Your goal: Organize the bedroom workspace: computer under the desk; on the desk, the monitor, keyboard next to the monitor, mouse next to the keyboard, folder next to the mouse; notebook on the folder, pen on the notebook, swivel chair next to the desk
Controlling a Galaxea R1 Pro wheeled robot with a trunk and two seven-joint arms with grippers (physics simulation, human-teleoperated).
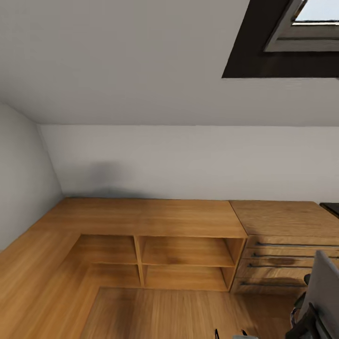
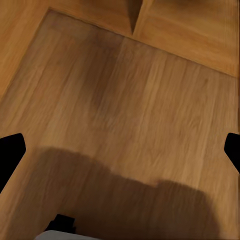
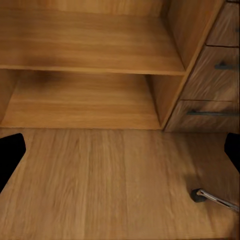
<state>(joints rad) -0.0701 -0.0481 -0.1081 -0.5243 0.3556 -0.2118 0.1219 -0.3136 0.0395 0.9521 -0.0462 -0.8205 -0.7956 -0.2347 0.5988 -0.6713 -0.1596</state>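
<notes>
Swivel chair [image 1: 324, 294] at the near right edge of the head view, only a slice of grey back and a black armrest visible, standing on the oak plank floor [image 1: 179, 313] just in front of the oak drawer unit [image 1: 287, 263]. In the right wrist view, one chrome leg with its black caster [image 3: 198, 195] resting on the floor, near the lowest drawers. At the far right edge of the head view, a sliver of glossy black worktop [image 1: 331, 207] beside the drawer unit's top.

Left of the drawers, a low oak cabinet [image 1: 155, 249] with open shelf compartments (two over two), running along the pale grey far wall [image 1: 188, 160] and turning toward the near left. Above, sloped ceiling with a dark-framed skylight [image 1: 292, 37] at the upper right.

Left tool [image 2: 120, 150] over bare floor, black fingertips [image 2: 10, 150] at opposite edges of its wrist view, spread wide with nothing between. Right tool [image 3: 120, 155] likewise spread wide, holding nothing, facing the cabinet's shelves and the drawer fronts. A soft dark shadow across the floor under the left tool.
</notes>
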